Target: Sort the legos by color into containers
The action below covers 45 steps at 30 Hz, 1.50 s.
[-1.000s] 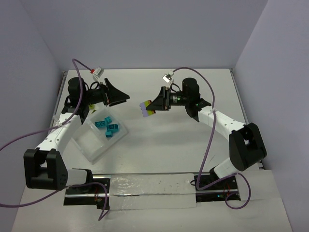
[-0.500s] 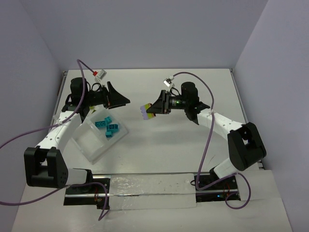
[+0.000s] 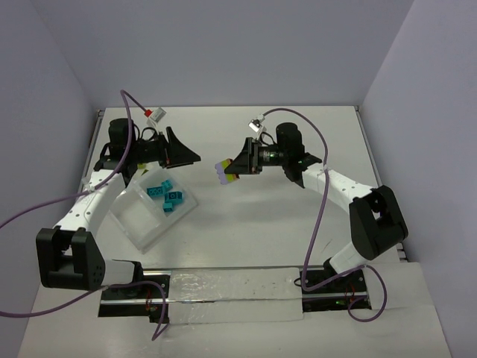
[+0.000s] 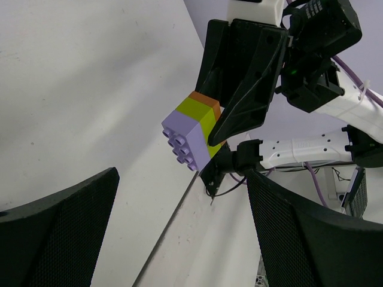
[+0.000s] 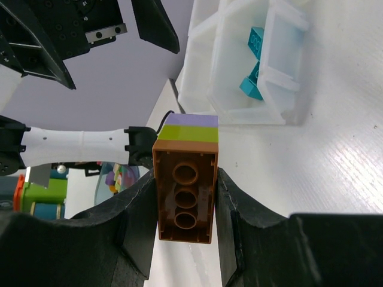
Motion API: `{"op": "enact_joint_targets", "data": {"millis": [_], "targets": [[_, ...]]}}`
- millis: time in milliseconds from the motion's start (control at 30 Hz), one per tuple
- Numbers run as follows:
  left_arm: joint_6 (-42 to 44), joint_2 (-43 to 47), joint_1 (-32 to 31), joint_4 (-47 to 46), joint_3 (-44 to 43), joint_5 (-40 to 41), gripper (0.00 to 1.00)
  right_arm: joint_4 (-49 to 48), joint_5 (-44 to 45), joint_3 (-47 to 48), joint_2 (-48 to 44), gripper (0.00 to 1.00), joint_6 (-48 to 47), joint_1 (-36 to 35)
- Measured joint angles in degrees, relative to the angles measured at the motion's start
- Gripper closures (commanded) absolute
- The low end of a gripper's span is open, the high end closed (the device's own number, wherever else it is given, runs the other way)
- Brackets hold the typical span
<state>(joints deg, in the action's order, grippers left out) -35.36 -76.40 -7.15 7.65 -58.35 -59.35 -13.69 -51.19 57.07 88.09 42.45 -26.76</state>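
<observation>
Right gripper (image 3: 232, 168): clamped on a lego stack (image 3: 223, 171), held in the air over the white table (image 3: 261, 224), well apart from the clear tray (image 3: 134, 222). Left gripper (image 3: 186, 154): spread wide, holding nothing, aimed across at the stack from above the tray's far corner. From overhead, pale lavender walls (image 3: 223, 52) on three sides, matt tabletop, purple cables (image 3: 322, 216) looping off both arms. Teal legos (image 3: 167, 198) loosely heaped in the tray compartment nearest the table's middle.

From the left wrist, two black mesh-textured fingers (image 4: 60, 233) at the bottom corners, a wide gap between them. Shows what the overhead view cannot: the stack's studded face. Purple brick outermost with round studs, lime in the middle, orange deepest between the other arm's black fingers.

From the right wrist, shows the opposite end: orange underside with three round sockets in a row, then lime and purple bands beyond. Smooth black pads (image 5: 140, 221) pressed on both long sides. Past the stack, translucent ribbed tray walls on the white surface with teal bricks inside — and the left gripper's dark parted fingers near the top edge.
</observation>
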Motion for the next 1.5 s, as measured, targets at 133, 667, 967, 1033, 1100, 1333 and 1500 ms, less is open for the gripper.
{"op": "enact_joint_targets", "data": {"millis": [133,667,967,1033,1100,1333,1500], "targets": [[0.6,0.1,-0.1,0.8,0.0,-0.9,0.05,2.1,-0.8,2.1,0.7,1.00,-1.3,0.0],[0.7,0.7,-2.9,-0.9,0.1,-3.4,0.06,-10.8,-5.0,1.5,0.7,1.00,10.5,0.0],[1.0,-0.7,-3.9,-1.1,-2.1,-2.1,0.05,-12.1,-3.7,-0.1,0.1,1.00,12.3,-0.2],[0.9,-0.7,-4.0,-1.2,-2.2,-2.0,0.06,-13.0,-3.2,-0.9,-0.5,1.00,13.1,-0.2],[0.5,-0.7,-4.0,-1.6,-2.2,-2.0,0.07,-13.7,-3.3,-1.8,-1.3,1.00,13.7,-0.3],[3.1,-1.4,-4.0,2.0,-3.8,-2.3,0.07,-10.0,-3.5,-0.4,-1.3,1.00,10.9,-0.9],[0.2,-1.0,-4.0,-2.8,-0.3,-2.8,0.09,-8.0,-3.5,-0.1,-1.3,1.00,9.0,-0.9]]}}
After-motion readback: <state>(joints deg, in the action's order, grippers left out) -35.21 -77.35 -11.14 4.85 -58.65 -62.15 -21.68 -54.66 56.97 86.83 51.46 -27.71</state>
